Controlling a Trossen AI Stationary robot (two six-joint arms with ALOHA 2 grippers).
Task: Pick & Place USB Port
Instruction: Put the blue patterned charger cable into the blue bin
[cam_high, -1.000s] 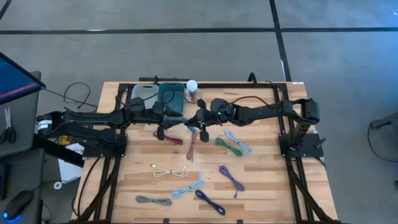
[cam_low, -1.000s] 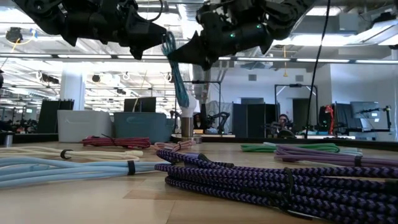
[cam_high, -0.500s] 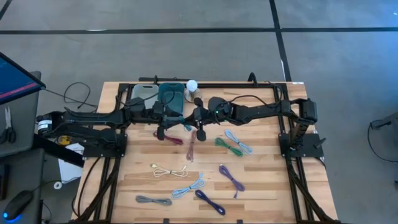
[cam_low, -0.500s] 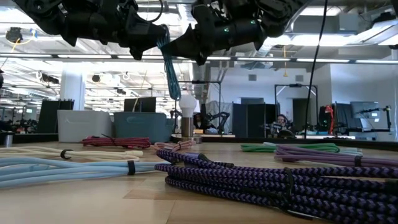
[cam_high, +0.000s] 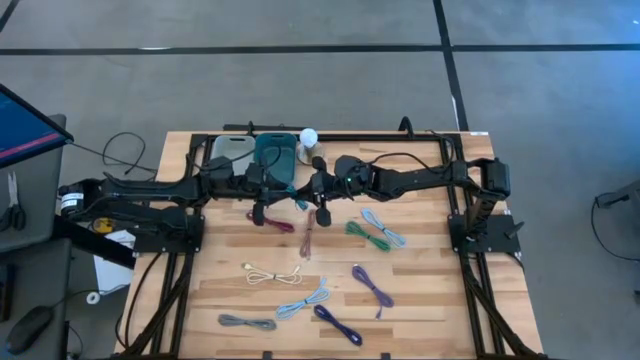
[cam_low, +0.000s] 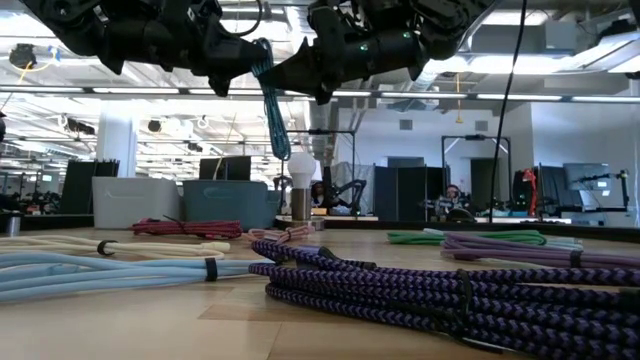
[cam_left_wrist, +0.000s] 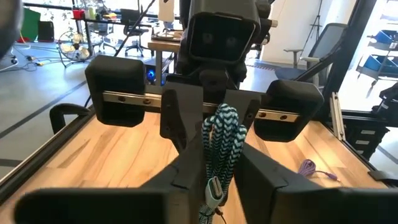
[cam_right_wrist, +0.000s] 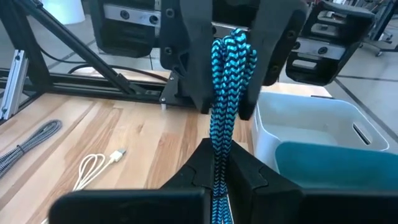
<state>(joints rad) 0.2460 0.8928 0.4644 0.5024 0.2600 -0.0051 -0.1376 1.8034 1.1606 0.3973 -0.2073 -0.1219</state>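
A teal-and-black braided USB cable (cam_low: 272, 100), bundled in loops, hangs in mid-air above the far middle of the table. Both grippers meet on it, pointing level at each other. My left gripper (cam_high: 288, 191) comes from the table's left, and its fingers (cam_right_wrist: 189, 62) stand closed in against the bundle's top loops. My right gripper (cam_high: 312, 190) comes from the right and is shut on the bundle just below. In the left wrist view a silver plug (cam_left_wrist: 213, 190) shows between my left fingers. My left gripper pinches the bundle's upper loops (cam_right_wrist: 231, 46) between its two fingers, level, from the table's left. The loops stand upright between the fingers, clear of the table. My right gripper pinches several strands of the bundle (cam_right_wrist: 217, 140) between its two fingers, level from the table's right, just under the left fingers. The rest (cam_low: 276, 130) hangs slack below, clear of the table.
A white bin (cam_high: 232, 150) and a teal bin (cam_high: 275, 148) stand at the far edge beside a white bulb-shaped thing (cam_high: 309, 137). Several bundled cables lie on the wood, among them maroon (cam_high: 272, 220), green (cam_high: 365, 235), cream (cam_high: 272, 275) and purple (cam_high: 372, 287).
The hanging cable has come a little toward the left gripper with my right gripper. My left gripper, which kept its place, has closed its fingers in on the bundle's top loops.
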